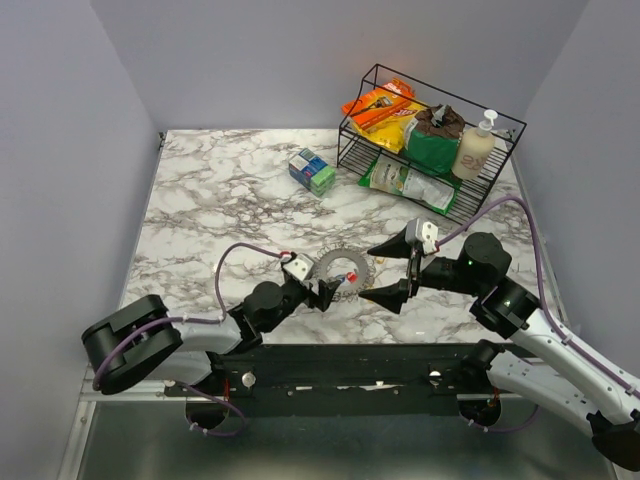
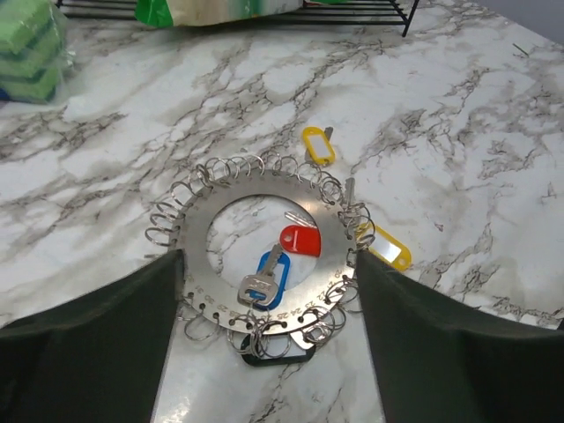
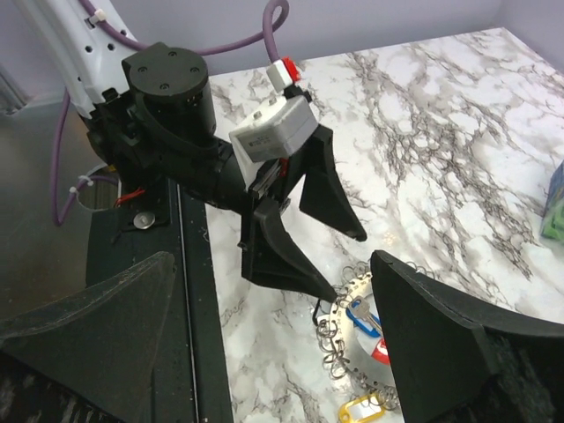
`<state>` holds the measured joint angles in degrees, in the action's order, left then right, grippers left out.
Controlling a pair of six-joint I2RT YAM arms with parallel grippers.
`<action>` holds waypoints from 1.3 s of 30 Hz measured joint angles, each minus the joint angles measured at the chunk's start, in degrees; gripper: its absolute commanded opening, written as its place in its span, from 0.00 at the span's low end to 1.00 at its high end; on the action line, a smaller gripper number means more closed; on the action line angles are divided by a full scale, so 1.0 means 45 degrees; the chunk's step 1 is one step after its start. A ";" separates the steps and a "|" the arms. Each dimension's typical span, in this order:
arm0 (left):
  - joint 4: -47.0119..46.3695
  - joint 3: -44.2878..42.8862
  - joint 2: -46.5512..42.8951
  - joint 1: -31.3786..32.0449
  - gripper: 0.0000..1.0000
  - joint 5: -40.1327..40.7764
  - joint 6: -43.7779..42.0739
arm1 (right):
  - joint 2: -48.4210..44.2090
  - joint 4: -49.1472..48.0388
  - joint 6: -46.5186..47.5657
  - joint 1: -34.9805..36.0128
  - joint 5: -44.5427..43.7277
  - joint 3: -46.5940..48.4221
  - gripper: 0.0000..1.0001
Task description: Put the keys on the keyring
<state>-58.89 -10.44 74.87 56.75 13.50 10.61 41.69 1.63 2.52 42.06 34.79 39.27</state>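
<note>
A flat silvery metal ring plate fringed with small wire loops, the keyring point(image 2: 196, 231), lies on the white marble-patterned table point(image 1: 220, 190) just ahead of the arm bases. The left gripper point(image 3: 344, 264) sits low over it, its dark fingers spread to either side of the plate and pinching nothing (placed, I judge, to steady or shift the ring).

Inside the plate's hole lie a silvery key with a blue plastic head point(image 2: 267, 280) and a red-headed key point(image 2: 300, 239). Whether either is threaded on a loop is unclear from here. Two yellow-headed keys point(image 2: 317, 145) lie at the far and right edges, and a black-headed key point(image 2: 278, 355) lies at the near edge.

The right gripper point(image 1: 368, 271) faces the ring from the right, jaws wide apart and empty, probably ready to take a key. The two grippers crowd the same spot.

Well behind stand a black wire rack point(image 1: 430, 140) of snack packets and a blue and green box point(image 1: 313, 171).
</note>
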 measured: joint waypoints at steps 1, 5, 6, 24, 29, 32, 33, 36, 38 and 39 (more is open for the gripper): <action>0.0223 0.0000 -0.0427 0.0000 0.99 0.0010 -0.0112 | -0.0005 0.0000 0.0000 0.0000 0.0053 0.0000 1.00; 0.0865 -0.0078 -0.1904 0.0000 0.99 0.0000 -0.0359 | 0.0000 0.0000 0.0010 -0.0005 0.0160 0.0000 1.00; 0.1069 -0.0155 -0.2268 0.0000 0.99 -0.0005 -0.0398 | 0.0000 0.0000 0.0010 0.0000 0.0170 0.0000 1.00; 0.8111 -0.5105 -0.7422 0.0000 0.99 0.1443 -0.0257 | 0.0053 -0.0010 -0.0024 0.0000 0.0296 0.0170 1.00; 0.9646 -0.6149 -0.7626 0.0000 0.99 0.1438 -0.0112 | 0.0058 -0.0010 -0.0039 0.0000 0.0296 0.0170 1.00; 1.0224 -0.6494 -0.7621 0.0000 0.99 0.1375 -0.0068 | 0.0087 -0.0010 -0.0039 0.0000 0.0296 0.0170 1.00; 1.0380 -0.6538 -0.7601 0.0000 0.99 0.1331 -0.0063 | 0.0107 -0.0019 -0.0039 0.0000 0.0296 0.0170 1.00; 1.0802 -0.6606 -0.7490 0.0000 0.99 0.1224 -0.0073 | 0.0219 -0.0039 -0.0039 0.0000 0.0296 0.0170 1.00; 1.1021 -0.6645 -0.7315 0.0000 0.99 0.1180 -0.0107 | 0.0301 -0.0049 -0.0039 0.0000 0.0296 0.0170 1.00; 1.1128 -0.6693 -0.7218 0.0000 0.99 0.1166 -0.0117 | 0.0340 -0.0049 -0.0039 0.0000 0.0296 0.0170 1.00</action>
<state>-8.82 -40.56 42.39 56.75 18.74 10.09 43.22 1.41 2.35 42.06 36.12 40.03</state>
